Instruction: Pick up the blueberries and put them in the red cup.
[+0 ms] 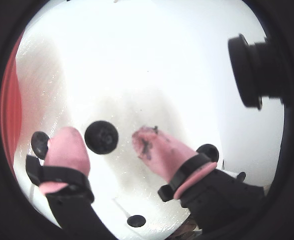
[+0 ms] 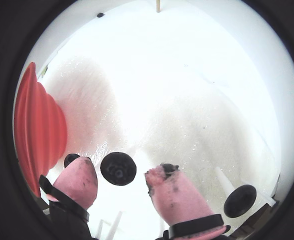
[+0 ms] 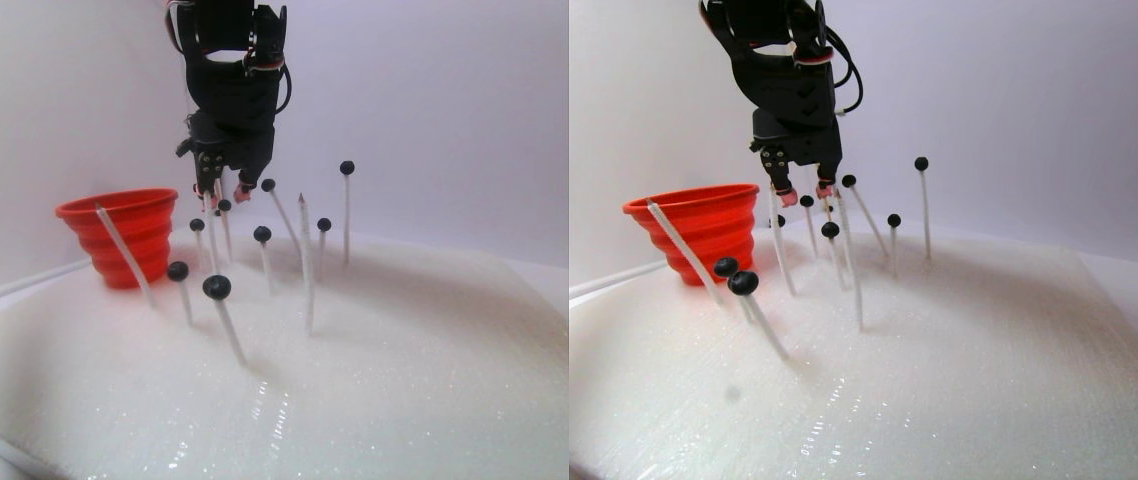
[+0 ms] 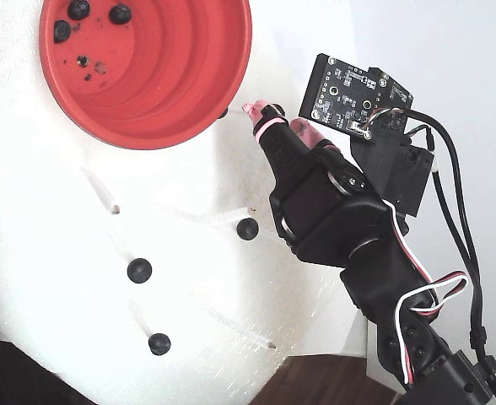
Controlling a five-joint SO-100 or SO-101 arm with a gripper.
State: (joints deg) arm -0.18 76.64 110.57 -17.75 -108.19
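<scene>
in both wrist views the red cup (image 2: pixel 39 130) is being shown at the far left edge, on the white foam pad (image 2: pixel 187 100). just right of it, the gripper (image 1: pixel 107 142) is being held with its two pink-tipped fingers (image 1: pixel 67 150) apart, and one of the blueberries (image 1: pixel 101 137) is being framed in the gap between them, touching neither. another berry (image 1: pixel 39 142) is being partly hidden behind the left finger, and one more (image 2: pixel 240 200) is being seen at the lower right of a wrist view.

in the stereo pair view the cup is being shown at the left, with the gripper being held above the berries, which are being carried on thin white sticks (image 3: pixel 229 330) standing in the foam. in the fixed view, three berries (image 4: pixel 78 9) are lying inside the cup, at its base.
</scene>
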